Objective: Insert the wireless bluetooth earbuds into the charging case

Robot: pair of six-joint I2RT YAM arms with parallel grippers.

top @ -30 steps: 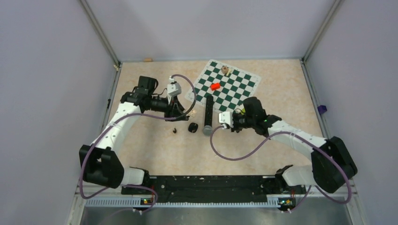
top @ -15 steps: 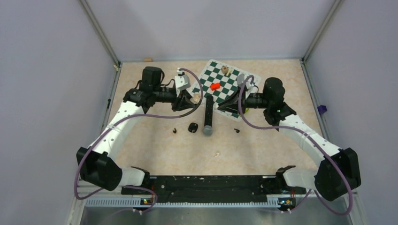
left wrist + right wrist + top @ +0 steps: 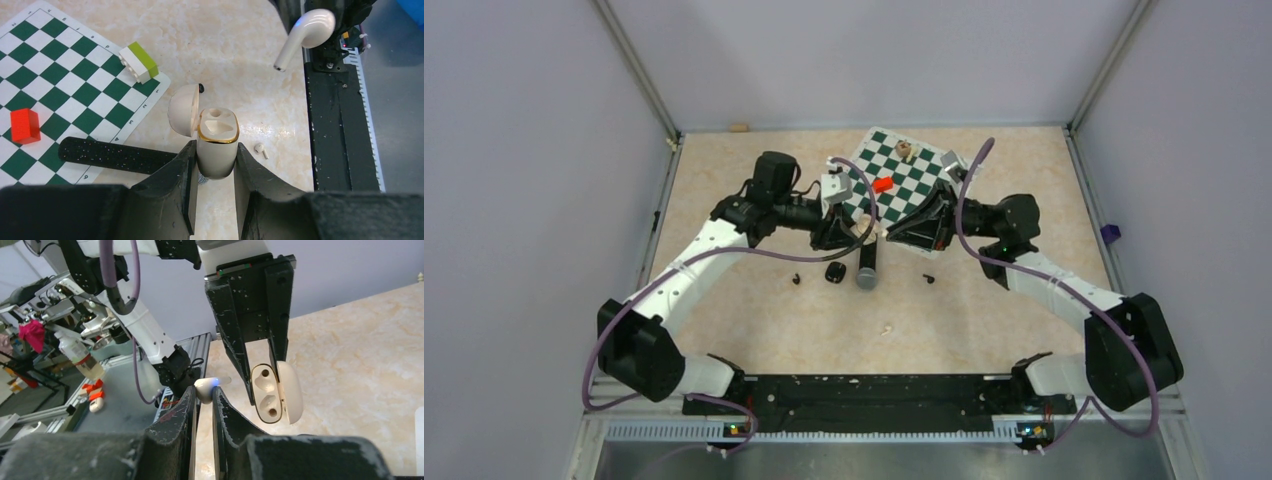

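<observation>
Nearest the arm bases, one off-white earbud (image 3: 887, 328) lies alone on the table (image 3: 754, 330). A bit further in there is a loose row of things. A black earbud (image 3: 796, 279) lies on the left with a small black oval thing (image 3: 835, 271) just beside it. Next comes the head of a black microphone (image 3: 866, 272), and a second black bud (image 3: 929, 278) sits off to the right.

Over that row the two arms meet, tips facing each other, raised off the table. The left gripper (image 3: 215, 147) pinches the cream charging case (image 3: 272, 392) by its sides. The case's lid (image 3: 183, 110) is swung open and both sockets are empty. The right gripper (image 3: 204, 392) is pressed together on a white earbud (image 3: 306, 34). The bud's stem pokes out towards the mouth of the case, near it but not touching.

Beyond them lies a green-and-white chessboard mat (image 3: 929, 190), and the microphone's handle reaches onto its edge. On the mat sit a red piece (image 3: 883, 184) and a yellow-green and white block (image 3: 140, 61). A small wooden piece (image 3: 905, 150) stands at its far corner.
</observation>
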